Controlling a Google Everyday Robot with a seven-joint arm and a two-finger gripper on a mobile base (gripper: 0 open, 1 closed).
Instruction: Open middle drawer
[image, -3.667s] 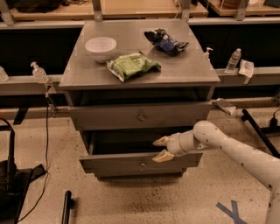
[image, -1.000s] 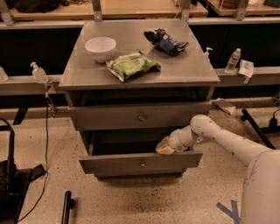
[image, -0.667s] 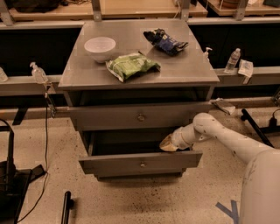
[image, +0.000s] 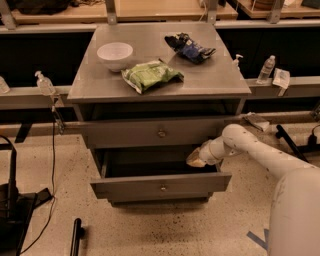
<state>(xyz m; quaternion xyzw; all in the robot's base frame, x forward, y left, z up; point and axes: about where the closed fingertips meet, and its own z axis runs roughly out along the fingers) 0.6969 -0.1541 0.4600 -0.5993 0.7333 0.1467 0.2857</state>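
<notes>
The grey cabinet (image: 160, 75) has its top drawer (image: 125, 134) nearly flush, with a small round knob. Below it, the middle drawer (image: 130, 187) stands pulled out toward me. Its flat front carries a small central knob (image: 163, 188), and its dark inside shows behind the front. My gripper (image: 196, 159) is at the right end of the open drawer, just above its right rim and under the top drawer. It is apart from the knob. The lowest drawer is hidden beneath the open one.
A white bowl (image: 115, 52), a green bag (image: 151, 75) and a dark blue bag (image: 190, 48) lie on the cabinet top. Bottles (image: 265, 70) stand on the rail behind. A black stand (image: 12, 210) is on the floor at left.
My gripper has moved to the right, from the middle drawer's front to its right end. The drawer has stayed pulled out.
</notes>
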